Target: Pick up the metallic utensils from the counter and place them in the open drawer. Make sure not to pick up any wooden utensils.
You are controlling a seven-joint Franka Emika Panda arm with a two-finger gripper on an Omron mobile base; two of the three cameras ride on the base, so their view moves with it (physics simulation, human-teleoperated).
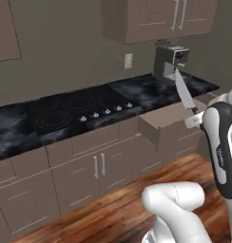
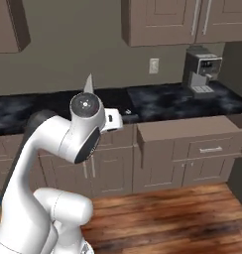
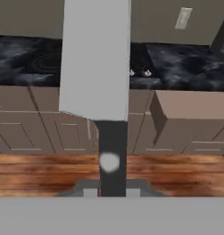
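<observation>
Steel blade up, the knife sits clamped by its handle in the hand, aloft beside the open drawer, presumably for dropping in. From the right, its tip clears the worktop. Hand view: blade upright, drawer right.

One knife – one drawer (open)

Arm: glossy white rounded shells, dark grey bands at the joints. Round joint cap, upper left of the right base view: grey disc, small pale centre dot. Link, right edge of the left base view: dark strip bearing faint pale lettering. Base housing: bulbous white.
</observation>
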